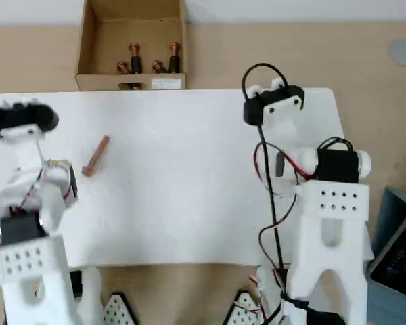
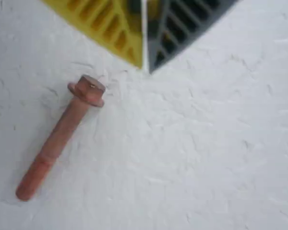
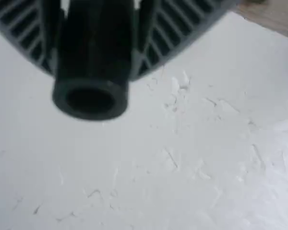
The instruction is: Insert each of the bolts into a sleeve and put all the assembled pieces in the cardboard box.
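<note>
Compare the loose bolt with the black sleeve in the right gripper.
The bolt is copper-coloured; the sleeve is black. The bolt lies free on the mat; the sleeve sits in the right gripper. The bolt is solid with a flanged head; the sleeve is a hollow tube. Both are outside the box.

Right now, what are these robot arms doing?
The right gripper holds a black sleeve over the white mat. One copper bolt lies loose on the mat near the left gripper, which is shut and empty. Several finished pieces sit in the cardboard box.
</note>
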